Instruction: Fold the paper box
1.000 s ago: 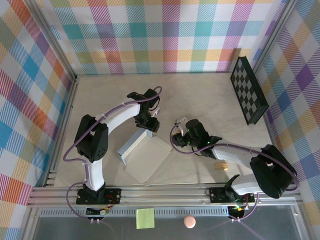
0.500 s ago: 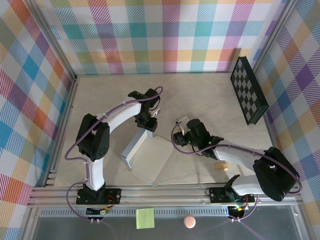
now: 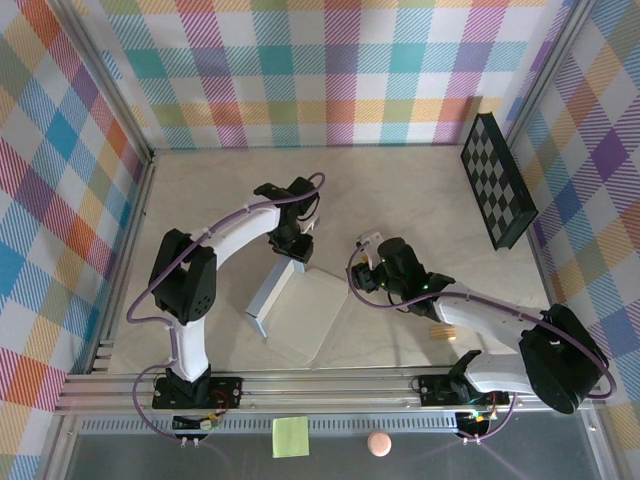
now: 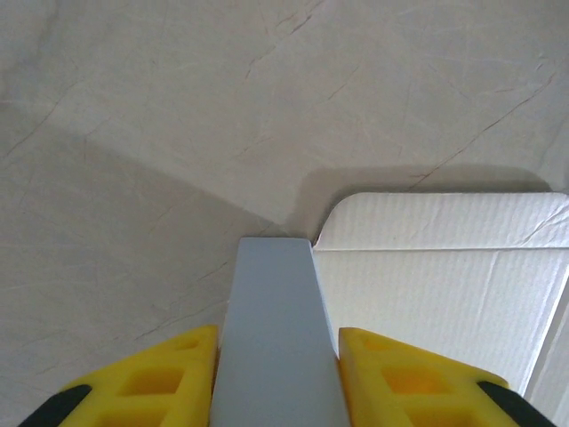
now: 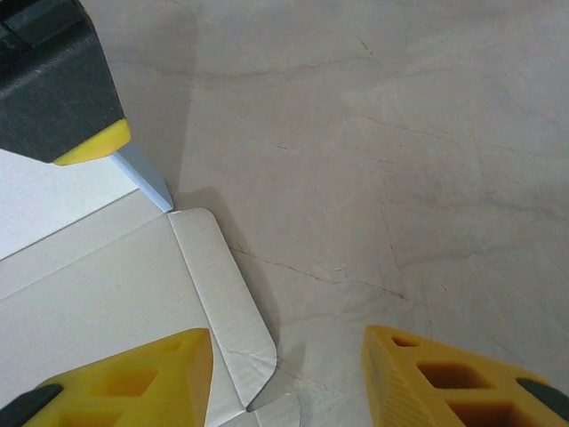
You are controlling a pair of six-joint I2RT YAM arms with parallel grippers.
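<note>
I work in a robotics lab test cell. A pale stone-look counter (image 3: 420,190) lies under my right pincer (image 5: 289,374), boxed in by bright plaid walls (image 3: 330,70) on an aluminium frame (image 3: 330,385). Well out to that pincer's right, a black checkerboard panel (image 3: 497,180) leans against the wall. Behind the pincer, my arm bases (image 3: 195,390) sit bolted to the frame's rail.

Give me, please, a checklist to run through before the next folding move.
1. Left gripper clamped on the raised flap of the paper box: ok.
2. Right gripper open, nothing between its fingers: ok.
3. Base panel lying flat on the table: ok.
4. Side flap folded up: not ok, it lies nearly flat.
5. Crease under the raised flap straight: cannot tell.
</note>
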